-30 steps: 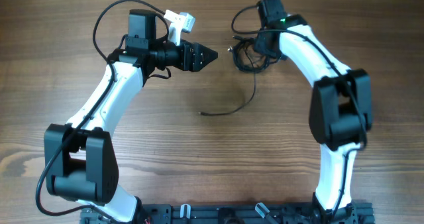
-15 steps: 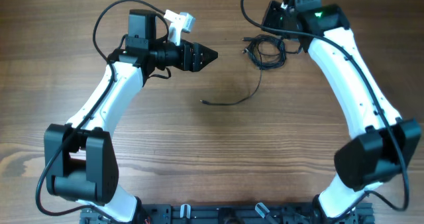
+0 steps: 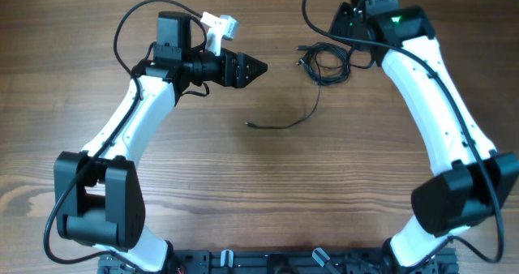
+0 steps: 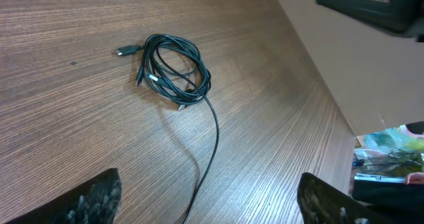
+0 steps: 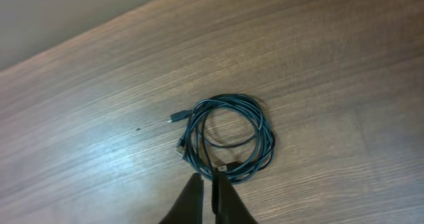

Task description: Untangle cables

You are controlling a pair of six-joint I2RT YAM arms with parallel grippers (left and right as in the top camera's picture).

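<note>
- The cables (image 3: 328, 63), likely light and limp, lay coiled far right, one tail trailing near-left; that tail looked your best hold.
- Your left gripper (image 3: 251, 67) gaped empty; your right gripper (image 5: 212, 184) stood nearly closed, grip unclear.

Right arm (image 3: 438, 104) swung out: the elbow went from mid right edge to the near right corner, and the wrist is now up at the far edge. Cables (image 3: 326, 63): the coil was dragged toward the right edge, and the loose tail's plug (image 3: 248, 124) moved slightly toward the far edge.
</note>
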